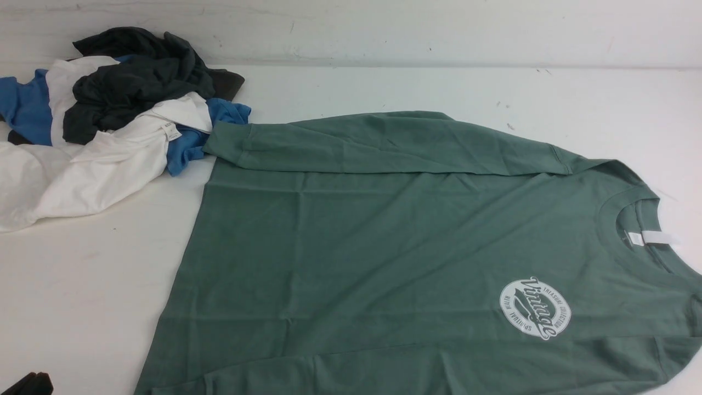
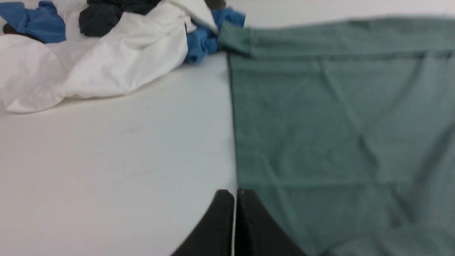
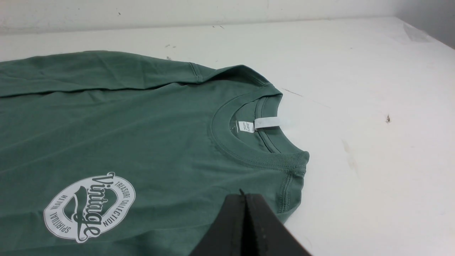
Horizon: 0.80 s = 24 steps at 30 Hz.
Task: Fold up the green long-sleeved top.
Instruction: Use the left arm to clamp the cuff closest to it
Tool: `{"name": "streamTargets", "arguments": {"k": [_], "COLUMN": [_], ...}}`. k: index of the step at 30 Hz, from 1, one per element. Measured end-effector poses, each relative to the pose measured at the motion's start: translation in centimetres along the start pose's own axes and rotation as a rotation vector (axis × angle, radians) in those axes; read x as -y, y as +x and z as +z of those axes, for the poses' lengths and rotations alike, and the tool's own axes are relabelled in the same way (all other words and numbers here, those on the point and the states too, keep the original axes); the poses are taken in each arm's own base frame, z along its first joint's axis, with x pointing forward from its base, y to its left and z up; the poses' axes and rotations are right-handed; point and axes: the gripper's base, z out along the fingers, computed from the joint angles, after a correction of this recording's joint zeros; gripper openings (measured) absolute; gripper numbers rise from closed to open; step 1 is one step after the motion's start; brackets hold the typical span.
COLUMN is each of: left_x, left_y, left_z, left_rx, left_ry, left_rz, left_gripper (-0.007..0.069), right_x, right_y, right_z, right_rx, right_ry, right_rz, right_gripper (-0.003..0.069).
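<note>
Folding seems barely begun: the green long-sleeved top [image 1: 384, 247] lies flat and face up on the white bench [image 1: 82, 285], its collar [image 3: 245, 149] toward the robot's right and its hem [image 2: 233, 124] toward the left, with the far sleeve [image 1: 356, 142] laid along the far edge of the body. That sleeve's cuff [image 1: 225, 145] lies against the blue garment in the pile of clothes [image 1: 109, 120]. The left claw [image 2: 234, 193] hangs with its jaws pressed together and empty, held up left of the hem near the robot's side. The right claw [image 3: 245, 195] is likewise together and empty, held up on the robot's side, short of the near shoulder. The step in hand looks like a lengthwise fold, so each claw probably needs to part first. Each would then pinch the near edge, one at the hem and one at the shoulder, catching both layers of cloth. Lifting the two ends together and keeping the edge taut between them should stop the middle from sagging or creasing over the round logo [image 1: 535, 308]. The left end should be set down short of the pile, so the cuff does not drag a loose garment along.
</note>
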Motion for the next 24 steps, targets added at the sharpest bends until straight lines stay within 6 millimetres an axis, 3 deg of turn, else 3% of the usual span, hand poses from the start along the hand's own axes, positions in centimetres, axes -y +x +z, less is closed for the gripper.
{"name": "streamTargets", "arguments": {"k": [6,9,11,13,14,19,20,21,24], "left_x": [-0.4,-1.1,-2.1,-2.2,-2.0,0.4,0.6,1.7,3.4], "left_y": [-2.6,-3.5,-4.6,-5.2,-7.3,-14.8,-15.0,-17.4,-20.1], "left_z": [-0.4,-0.8,-1.5,-1.9,-2.9,-6.4,-6.4,-6.6,-3.8], "left_rx": [0.296,0.424,0.577,0.624,0.703,0.792,0.772,0.704,0.410], "left_ry": [-0.002,-0.031,-0.073,-0.073,-0.044,0.087,0.094,0.124,0.150], "left_rz": [-0.323,-0.470,-0.623,-0.659,-0.681,-0.521,-0.506,-0.424,-0.262], "left_gripper": [-0.0004,-0.0004,-0.0004,-0.0004,-0.0004,-0.0004,-0.0004,-0.0004,-0.0004], "right_x": [0.0,-0.3,-0.6,-0.6,-0.5,-0.3,-0.3,-0.2,-0.1], "right_y": [-0.1,-0.4,-1.4,-1.9,-2.4,-3.1,-3.1,-3.4,-3.9], "right_z": [0.0,0.0,-0.1,-0.2,-0.3,-0.6,-0.6,-0.7,-0.9], "right_rx": [0.015,0.060,0.160,0.211,0.265,0.344,0.344,0.371,0.428], "right_ry": [-0.002,-0.031,-0.092,-0.119,-0.151,-0.178,-0.178,-0.184,-0.197], "right_rz": [0.000,0.109,0.354,0.466,0.618,0.747,0.748,0.770,0.796], "right_gripper": [-0.0015,-0.0015,-0.0015,-0.0015,-0.0015,-0.0015,-0.0015,-0.0015,-0.0015]}}
